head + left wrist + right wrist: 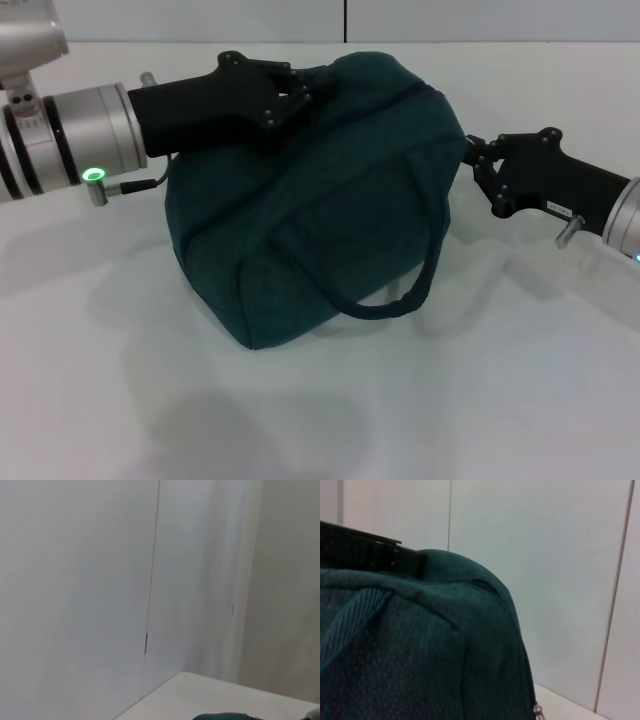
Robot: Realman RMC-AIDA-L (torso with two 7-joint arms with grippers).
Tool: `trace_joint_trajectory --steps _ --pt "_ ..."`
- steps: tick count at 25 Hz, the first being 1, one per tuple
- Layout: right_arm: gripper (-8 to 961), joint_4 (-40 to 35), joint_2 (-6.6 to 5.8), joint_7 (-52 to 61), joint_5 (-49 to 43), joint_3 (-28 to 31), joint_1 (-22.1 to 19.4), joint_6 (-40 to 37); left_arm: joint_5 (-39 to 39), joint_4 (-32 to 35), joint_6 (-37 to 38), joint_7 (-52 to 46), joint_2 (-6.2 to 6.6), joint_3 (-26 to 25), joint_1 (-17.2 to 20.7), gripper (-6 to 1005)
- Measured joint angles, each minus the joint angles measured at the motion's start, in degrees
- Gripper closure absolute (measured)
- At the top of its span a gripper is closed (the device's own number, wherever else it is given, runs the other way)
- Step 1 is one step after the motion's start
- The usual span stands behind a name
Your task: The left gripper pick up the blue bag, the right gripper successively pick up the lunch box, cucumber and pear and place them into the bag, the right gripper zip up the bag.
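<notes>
1. The bag [310, 200] sat on the table [320, 420], bulging and apparently zipped, between both grippers.
2. The left gripper [305, 92] pinched fabric at the bag's top, probably steadying it.
3. The right gripper [470, 155] touched the bag's end beside the zip; its fingers were nearly closed.
4. The contents were hidden.

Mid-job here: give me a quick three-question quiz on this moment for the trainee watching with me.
1. True or false: the bag rests on the table.
2. Which gripper is at the bag's top? A left B right
3. The bag's loose handle hangs toward the ____ gripper's side.

Key: 1 true. 2 A: the left gripper is on the top; the right gripper is at the bag's end. 3 right.
</notes>
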Motion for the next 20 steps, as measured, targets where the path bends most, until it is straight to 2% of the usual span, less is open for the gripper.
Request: trace_joint_trajectory --steps 5,9,13,17,20 --pt "864 -0.8 0.46 0.2 0.3 1.0 -0.7 -0.7 -0.8 -0.1 -0.3 0.4 -0.98 0.3 0.2 896" --pt "846 -2.6 0.32 0.8 0.4 1.6 -1.8 -2.1 -2.3 -0.5 0.2 0.4 -1.10 0.5 1.0 896" --pt "767 -5.3 0.26 0.8 0.5 2.9 -3.5 -2.7 -6.6 -0.7 1.9 1.3 -1.10 0.4 3.0 895" --pt "689 -8.3 -0.06 2.2 0.6 5.0 -5.3 -4.5 -11.9 -1.2 4.9 5.1 -1.09 0.4 5.4 756" --pt "577 -9.8 -1.52 5.5 -0.4 5.6 -5.7 -10.5 -16.3 -3.0 10.2 9.0 -1.09 0.3 7.0 647"
